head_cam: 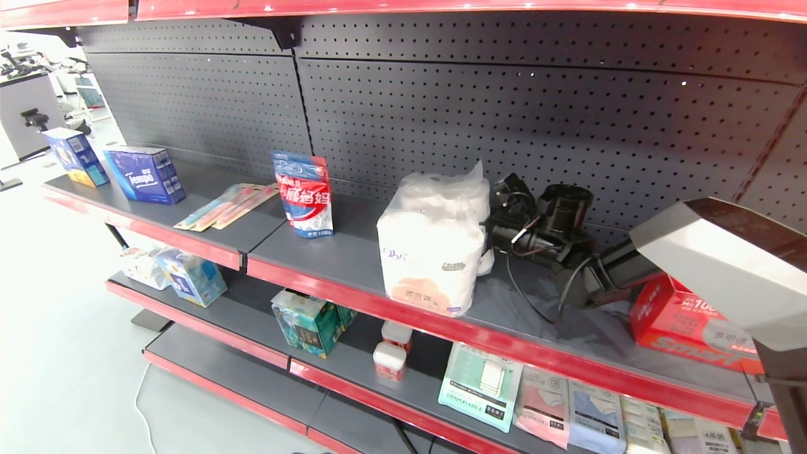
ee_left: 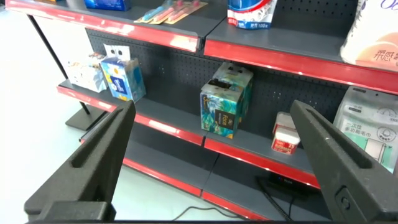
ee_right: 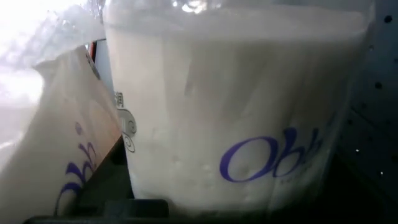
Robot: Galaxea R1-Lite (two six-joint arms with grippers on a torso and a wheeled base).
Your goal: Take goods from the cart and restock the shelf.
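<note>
A white plastic-wrapped pack of paper rolls (head_cam: pixel 432 252) stands upright near the front edge of the upper grey shelf (head_cam: pixel 343 249). My right gripper (head_cam: pixel 495 230) is holding a second white pack behind the first, with the arm stretching back to the right. Seen from the right wrist, the second pack (ee_right: pixel 236 112) sits very close, with blue print on its wrapper. My left gripper (ee_left: pixel 211 168) hangs open in front of the lower shelves with nothing between its fingers (ee_left: pixel 93 162); the first pack's bottom corner (ee_left: pixel 373 37) shows on the shelf above.
On the upper shelf stand two blue boxes (head_cam: pixel 145 173), toothbrush packs (head_cam: pixel 224 205), a red and blue pouch (head_cam: pixel 306 192) and a red box (head_cam: pixel 681 321) at the right. The shelf below holds a green box (head_cam: pixel 312 321), small jars (head_cam: pixel 391 359) and flat packets (head_cam: pixel 482 384).
</note>
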